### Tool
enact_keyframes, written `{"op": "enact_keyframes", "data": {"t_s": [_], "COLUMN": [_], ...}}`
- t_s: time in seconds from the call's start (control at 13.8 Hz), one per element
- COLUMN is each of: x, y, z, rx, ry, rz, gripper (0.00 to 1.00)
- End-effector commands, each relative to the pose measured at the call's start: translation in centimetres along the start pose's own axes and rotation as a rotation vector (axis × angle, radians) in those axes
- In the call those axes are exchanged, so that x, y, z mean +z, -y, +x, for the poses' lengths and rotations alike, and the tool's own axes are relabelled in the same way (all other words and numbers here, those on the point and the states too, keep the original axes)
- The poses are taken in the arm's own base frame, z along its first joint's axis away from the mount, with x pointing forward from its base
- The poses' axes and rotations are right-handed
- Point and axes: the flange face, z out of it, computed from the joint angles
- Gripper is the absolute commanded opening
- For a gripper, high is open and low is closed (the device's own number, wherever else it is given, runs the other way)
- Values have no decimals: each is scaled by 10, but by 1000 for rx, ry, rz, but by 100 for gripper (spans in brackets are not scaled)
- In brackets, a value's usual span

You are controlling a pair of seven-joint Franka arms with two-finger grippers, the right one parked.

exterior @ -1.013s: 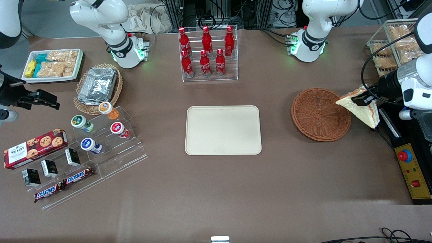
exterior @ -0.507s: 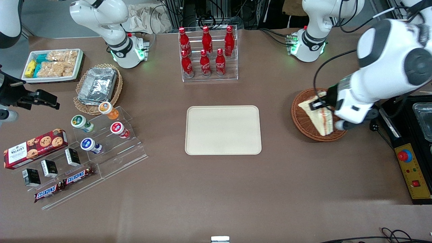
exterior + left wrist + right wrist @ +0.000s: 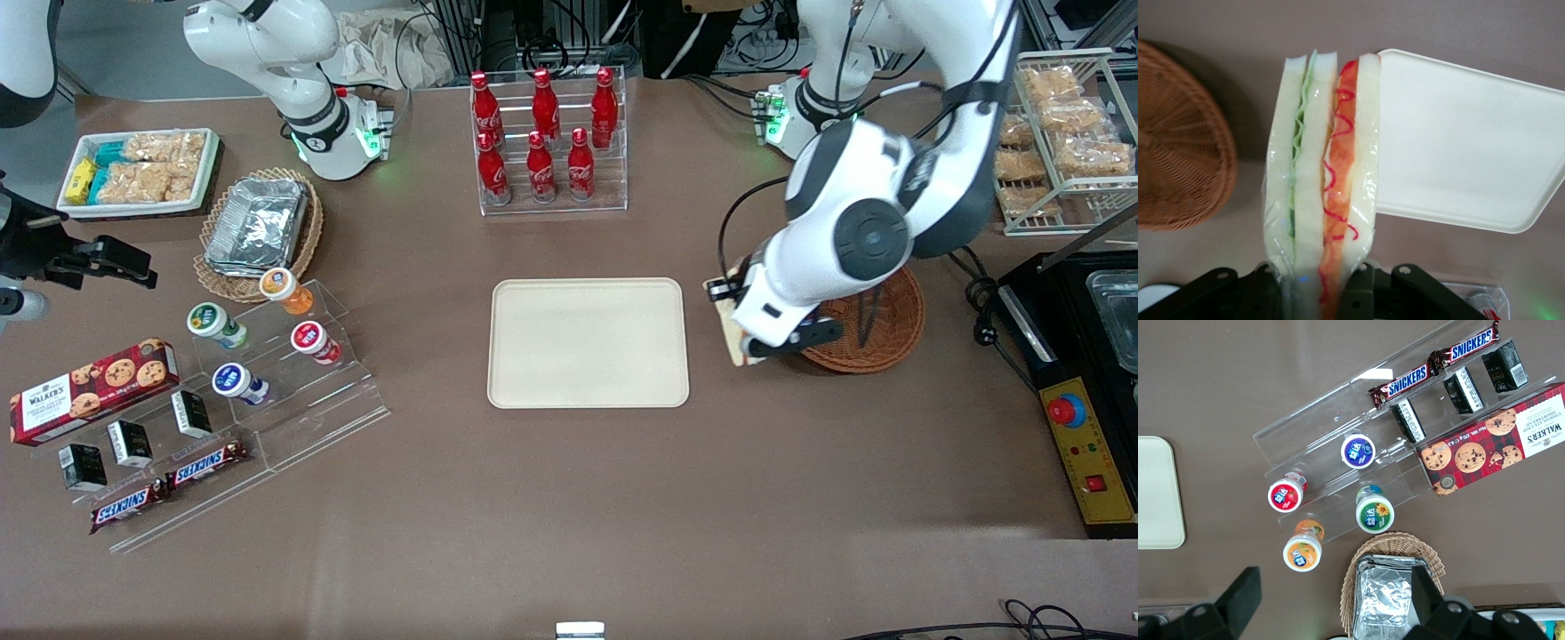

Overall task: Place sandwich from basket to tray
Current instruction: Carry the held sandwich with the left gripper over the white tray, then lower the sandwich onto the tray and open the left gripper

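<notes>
While your left arm reaches over the brown counter (image 3: 569, 498), the cream tray (image 3: 588, 343) lies flat at the middle, and the reddish wicker basket (image 3: 893, 333) sits beside it toward the working arm's end, partly covered by the arm. Your gripper (image 3: 731, 307) hangs over the bare strip between basket and tray, just off the tray's 3 o'clock edge. The sandwich (image 3: 1323, 180) is out of the basket and off the counter, clamped between the two black fingers (image 3: 1368, 293), one pressed on each bread face at its near end. In the wrist view the wedge's layered edge faces you, green filling toward the basket, orange-red toward the tray.
</notes>
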Motion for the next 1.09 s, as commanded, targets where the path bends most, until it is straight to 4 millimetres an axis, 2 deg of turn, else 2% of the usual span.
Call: {"op": "enact_keyframes", "data": {"t_s": [0.0, 0.22, 0.36, 0.72, 1.01], "x": [37, 86, 114, 166, 196], "y": [-28, -54, -60, -72, -75], "z": [15, 24, 27, 27, 25], "rx": [41, 66, 74, 95, 138], "ry": [-10, -19, -2, 52, 99], "rz": [24, 23, 44, 79, 102], "gripper": [22, 22, 22, 22, 22]}}
